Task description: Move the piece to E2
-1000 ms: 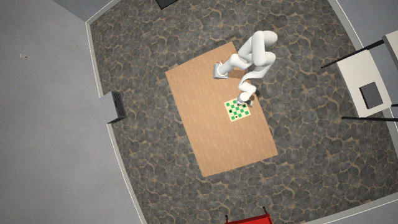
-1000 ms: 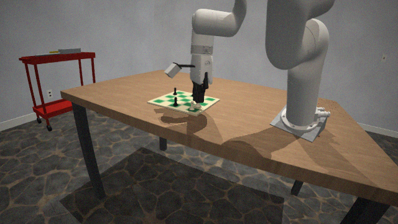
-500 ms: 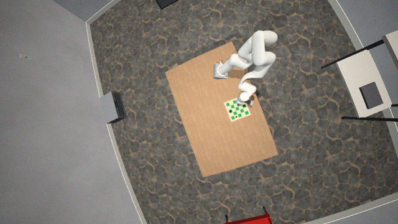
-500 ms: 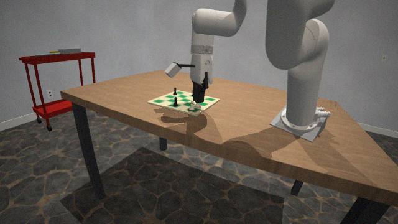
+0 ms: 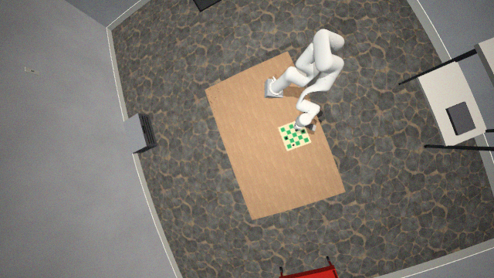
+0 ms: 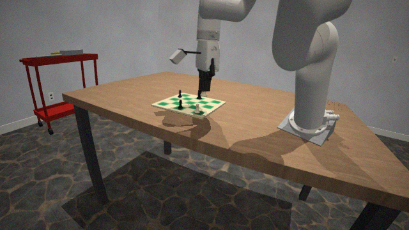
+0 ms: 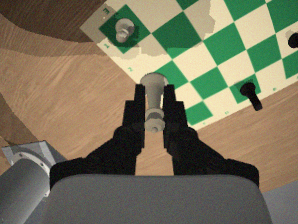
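Note:
The green and cream chessboard lies on the wooden table; it also shows from above. My gripper is shut on a white piece, which sits lengthwise between the black fingers, low over the board's edge. In the side view the gripper points straight down at the board's near right edge. A white pawn stands upright on a green corner square; it also shows in the side view. Black pieces stand on the board.
The arm's base is bolted to the table to the right of the board. A red cart stands on the floor at the left, away from the table. The table edge runs close to the board's near side.

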Available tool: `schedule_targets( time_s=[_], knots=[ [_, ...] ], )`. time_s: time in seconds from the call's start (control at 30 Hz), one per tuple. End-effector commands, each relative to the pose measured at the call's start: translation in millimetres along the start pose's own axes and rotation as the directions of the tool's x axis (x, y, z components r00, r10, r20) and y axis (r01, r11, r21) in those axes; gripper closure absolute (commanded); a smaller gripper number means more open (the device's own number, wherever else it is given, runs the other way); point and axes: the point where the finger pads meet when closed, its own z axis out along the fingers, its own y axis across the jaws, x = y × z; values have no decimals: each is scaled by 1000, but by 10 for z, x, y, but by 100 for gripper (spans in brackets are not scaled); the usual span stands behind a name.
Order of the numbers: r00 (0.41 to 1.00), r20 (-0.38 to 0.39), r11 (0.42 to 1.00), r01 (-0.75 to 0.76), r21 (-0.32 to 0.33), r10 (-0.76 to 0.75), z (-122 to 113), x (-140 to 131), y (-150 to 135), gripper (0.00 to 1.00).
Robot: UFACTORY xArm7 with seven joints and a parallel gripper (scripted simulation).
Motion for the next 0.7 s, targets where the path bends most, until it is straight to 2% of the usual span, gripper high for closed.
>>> schedule_targets(
  time_s=[0.0,0.47,0.53,0.6,0.67],
  knots=[
    [1000,-1,1000,0,4,0,-436,3,-28,100],
    [1000,-1,1000,0,4,0,-509,3,-25,100],
    [1000,0,1000,-2,6,2,-521,3,45,100],
    [1000,3,1000,-10,11,10,-551,-6,252,100],
    [1000,3,1000,-10,11,10,-551,-6,252,100]
  ],
)
